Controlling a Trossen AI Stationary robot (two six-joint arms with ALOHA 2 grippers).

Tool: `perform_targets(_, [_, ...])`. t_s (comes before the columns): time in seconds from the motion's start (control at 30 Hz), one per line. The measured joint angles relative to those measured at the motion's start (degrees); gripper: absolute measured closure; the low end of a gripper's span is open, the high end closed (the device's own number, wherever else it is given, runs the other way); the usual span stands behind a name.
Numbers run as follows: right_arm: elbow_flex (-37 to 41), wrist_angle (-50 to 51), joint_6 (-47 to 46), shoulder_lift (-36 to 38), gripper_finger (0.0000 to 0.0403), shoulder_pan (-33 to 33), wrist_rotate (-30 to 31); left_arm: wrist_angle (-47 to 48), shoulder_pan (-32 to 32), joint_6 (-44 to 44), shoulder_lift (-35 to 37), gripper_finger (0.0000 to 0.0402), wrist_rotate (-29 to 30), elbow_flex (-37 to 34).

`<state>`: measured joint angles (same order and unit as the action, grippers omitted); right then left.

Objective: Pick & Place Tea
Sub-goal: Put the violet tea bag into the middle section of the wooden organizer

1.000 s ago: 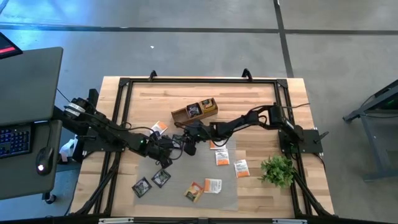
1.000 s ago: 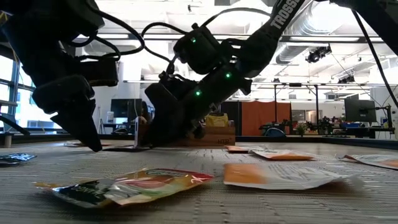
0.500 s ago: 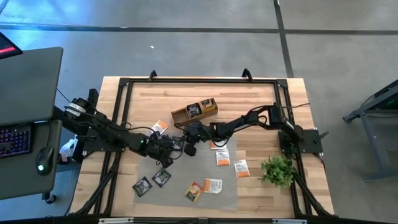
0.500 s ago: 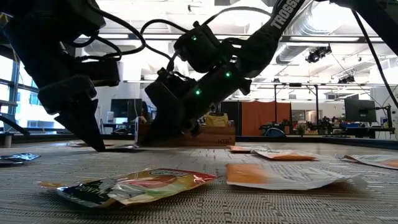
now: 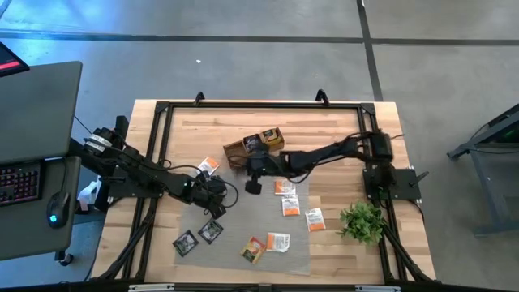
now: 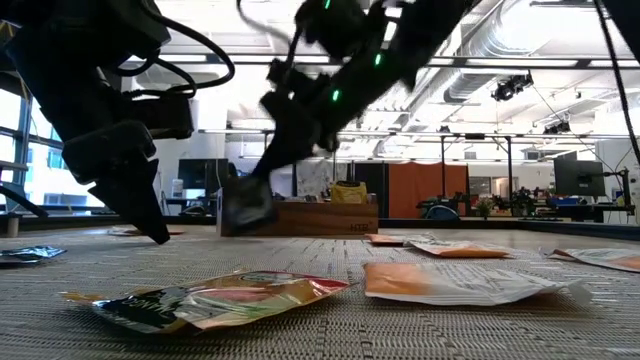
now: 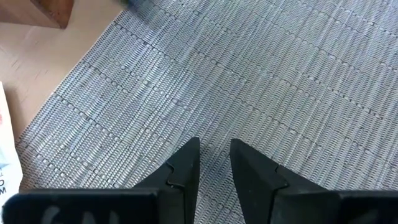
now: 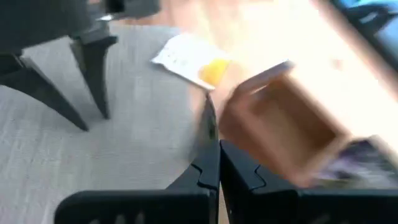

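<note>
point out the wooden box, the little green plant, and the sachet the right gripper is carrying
wooden box [image 5: 253, 143]: high view, on its tea-filled middle.
green plant [image 5: 362, 221]: high view, centre of its leaves.
black sachet [image 6: 245, 203]: low view, on its flat face, hanging from the right gripper [image 8: 213, 134], in the right wrist view.

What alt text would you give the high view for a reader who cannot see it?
Seen from above, the right hand carries a dark tea sachet near the wooden box, which already holds sachets. The left hand rests low over the grey mat. Black and orange sachets lie scattered on the mat, and a small green plant stands near the table's right edge.
</note>
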<state>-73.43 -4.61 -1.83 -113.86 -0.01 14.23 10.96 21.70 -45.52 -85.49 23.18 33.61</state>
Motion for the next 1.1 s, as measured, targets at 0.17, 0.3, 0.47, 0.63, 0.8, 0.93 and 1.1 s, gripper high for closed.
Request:
perform_targets(0.17, [0.0, 8.9, 9.4, 8.5, 0.0402, -0.6, 11.7, -0.2, 0.0, -0.1, 0.0, 0.0312, -0.1, 0.0])
perform_targets(0.3, [2.1, 10.9, 11.4, 12.9, 0.0402, -4.5, 8.1, -0.3, 0.0, -1.3, 0.0, 0.0312, -0.1, 0.0])
perform_targets(0.47, [8.5, 0.3, 14.8, 13.8, 0.0402, -10.7, -8.7, -0.3, 0.0, -1.5, 0.0, 0.0312, -0.1, 0.0])
perform_targets(0.63, [13.4, -9.5, 18.6, 12.4, 0.0402, -15.4, -19.8, -0.3, 0.0, -1.5, 0.0, 0.0312, 0.0, 0.0])
perform_targets(0.8, [16.0, -11.2, 20.6, 12.1, 0.0403, -18.4, -20.1, -0.2, 0.0, -2.6, 0.0, 0.0312, 0.3, 0.0])
perform_targets(0.93, [17.3, -12.3, 24.0, 11.4, 0.0403, -19.1, -22.0, -0.4, 0.0, -2.8, 0.0, 0.0312, 0.4, 0.0])
perform_targets(1.1, [17.4, -15.0, 26.8, 10.7, 0.0403, -19.0, -24.3, -0.5, 0.0, -4.4, 0.0, 0.0312, 0.4, 0.0])
